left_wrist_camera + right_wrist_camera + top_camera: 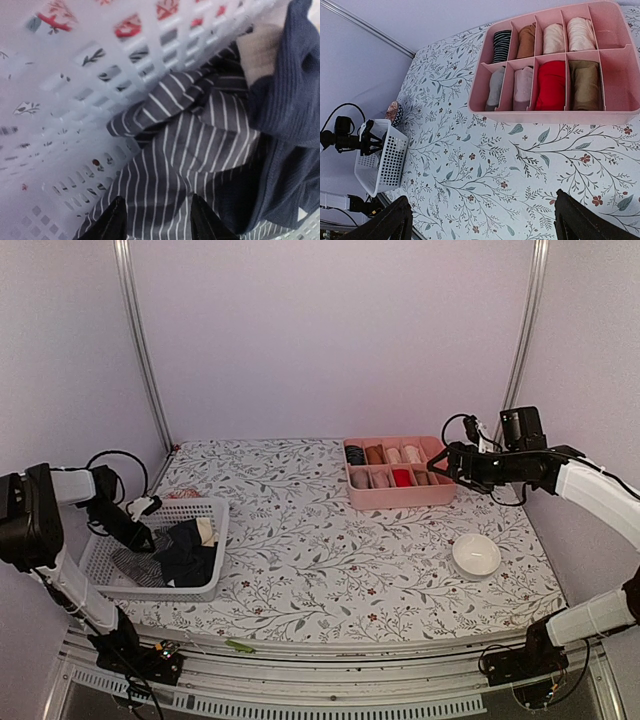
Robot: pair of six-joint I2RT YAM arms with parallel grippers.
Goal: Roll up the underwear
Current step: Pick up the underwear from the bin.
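Observation:
The underwear lies heaped in a white mesh basket (105,560) at the left. A grey-and-white striped piece (190,135) is bunched against the basket wall (60,100), beside a dark navy piece (285,100) and a cream one (260,50). My left gripper (156,200) reaches down into the basket (140,538), its two black fingers pressed into a puckered fold of the striped piece (138,568). At the far right, my right gripper (440,468) hangs above the table, open and holding nothing (481,200).
A pink divided tray (400,498) at the back right holds rolled garments in several compartments (555,117). A white bowl (476,555) sits in front of it. A small patterned cloth (394,112) lies behind the basket (390,160). Walls and metal posts enclose the table.

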